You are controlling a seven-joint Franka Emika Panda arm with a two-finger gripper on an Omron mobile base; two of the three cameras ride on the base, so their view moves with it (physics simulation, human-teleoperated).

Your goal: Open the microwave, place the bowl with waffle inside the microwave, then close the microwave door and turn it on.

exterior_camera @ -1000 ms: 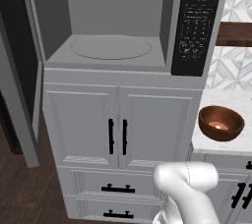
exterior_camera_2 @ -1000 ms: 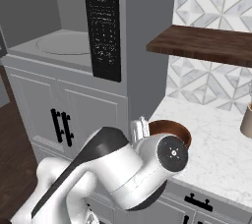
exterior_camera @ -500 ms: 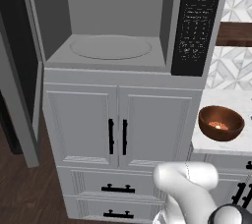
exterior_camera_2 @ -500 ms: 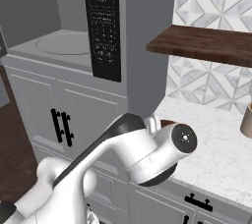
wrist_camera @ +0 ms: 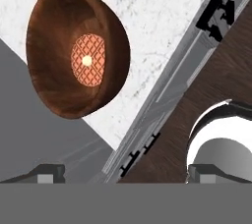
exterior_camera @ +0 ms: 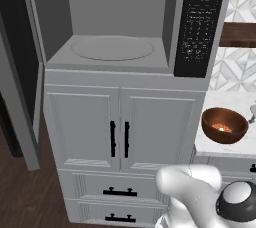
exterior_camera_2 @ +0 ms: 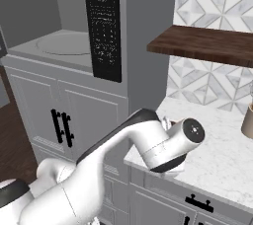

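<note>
White arm swung further right over the counter edge since the earlier frame, grey boxy microwave with door swung open, glossy reddish-brown wooden bowl holding round orange waffle on veined white marble counter, gripper spread wide, empty, to the right of the bowl.

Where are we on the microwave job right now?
Done: the microwave door is swung open and the microwave cavity is bare. In hand: the gripper, jaws spread and holding nothing, looks at the bowl with the waffle in it, which sits on the marble counter. Left: grasp the bowl, set it on the turntable, shut the door, press start.
</note>
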